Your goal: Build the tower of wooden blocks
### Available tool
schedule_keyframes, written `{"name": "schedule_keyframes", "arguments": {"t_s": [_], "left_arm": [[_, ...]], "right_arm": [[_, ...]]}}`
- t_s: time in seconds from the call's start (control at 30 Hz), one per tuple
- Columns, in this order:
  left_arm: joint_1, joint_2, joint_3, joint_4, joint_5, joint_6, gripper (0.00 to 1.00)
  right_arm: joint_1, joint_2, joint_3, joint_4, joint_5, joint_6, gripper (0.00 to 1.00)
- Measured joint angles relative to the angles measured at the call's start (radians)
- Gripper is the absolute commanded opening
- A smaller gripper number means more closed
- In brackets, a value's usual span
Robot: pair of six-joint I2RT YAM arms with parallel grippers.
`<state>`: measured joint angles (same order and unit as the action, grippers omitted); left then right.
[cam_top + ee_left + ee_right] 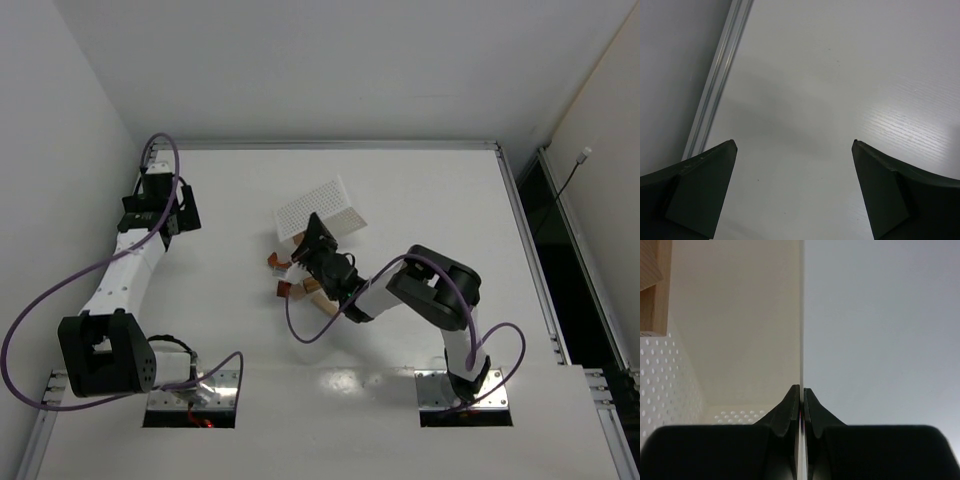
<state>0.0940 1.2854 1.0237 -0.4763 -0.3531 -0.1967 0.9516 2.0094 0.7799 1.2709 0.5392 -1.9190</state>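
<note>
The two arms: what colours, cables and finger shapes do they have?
Both the left arm and right arm have white links with black joints. A purple cable loops along each. The left gripper and right gripper have dark, wedge-shaped fingers.

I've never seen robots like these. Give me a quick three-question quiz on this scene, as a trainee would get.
1. True or false: the left fingers are spread open above bare table.
2. The right fingers pinch: A) a wood block; B) the wall of the white box; C) nothing.
3. Fill in: the loose wood blocks lie nearest the ___ arm.
Key: 1 true; 2 B; 3 right.
</note>
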Motion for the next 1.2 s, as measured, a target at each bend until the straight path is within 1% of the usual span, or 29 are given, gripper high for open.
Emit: {"name": "schedule_keyframes", "arguments": {"t_s": [0.13, 0.2, 0.27, 0.37, 0.4, 0.5, 0.6, 0.73, 0.9, 1.03, 1.2], "left_arm": [[0.0, 0.005, 0.0, 0.0, 0.002, 0.001, 1.0], [0.0, 0.005, 0.002, 0.0, 0.002, 0.001, 1.0], [0.0, 0.005, 0.003, 0.0, 0.002, 0.002, 1.0], [0.0, 0.005, 0.005, 0.0, 0.002, 0.002, 1.0], [0.0, 0.005, 0.005, 0.001, 0.002, 0.002, 1.0], [0.0, 0.005, 0.005, 0.003, 0.002, 0.0, 1.0], [0.0, 0.005, 0.005, 0.006, 0.003, 0.0, 1.0], [0.0, 0.005, 0.005, 0.008, 0.003, 0.002, 1.0], [0.0, 0.005, 0.01, 0.008, 0.003, 0.002, 1.0], [0.0, 0.005, 0.01, 0.016, 0.003, 0.002, 1.0], [-0.002, 0.005, 0.01, 0.022, -0.001, 0.003, 1.0]], "right_arm": [[0.002, 0.002, -0.056, -0.023, 0.005, -0.001, 0.0], [-0.004, 0.002, -0.018, -0.047, 0.006, -0.002, 0.0], [-0.012, 0.003, 0.058, -0.066, 0.005, -0.003, 0.0], [-0.021, -0.005, 0.136, -0.026, -0.018, -0.012, 0.0], [-0.021, -0.014, 0.126, -0.006, -0.021, -0.017, 0.0], [-0.015, -0.029, 0.026, 0.045, -0.016, -0.03, 0.0], [-0.006, 0.012, -0.025, 0.003, -0.001, -0.03, 0.0], [-0.007, 0.047, -0.003, -0.011, 0.006, -0.032, 0.0], [-0.013, 0.047, 0.099, -0.02, 0.008, -0.033, 0.0], [-0.012, 0.034, 0.055, 0.018, 0.019, -0.033, 0.0], [-0.026, 0.045, 0.091, -0.038, 0.034, -0.033, 0.0]]}}
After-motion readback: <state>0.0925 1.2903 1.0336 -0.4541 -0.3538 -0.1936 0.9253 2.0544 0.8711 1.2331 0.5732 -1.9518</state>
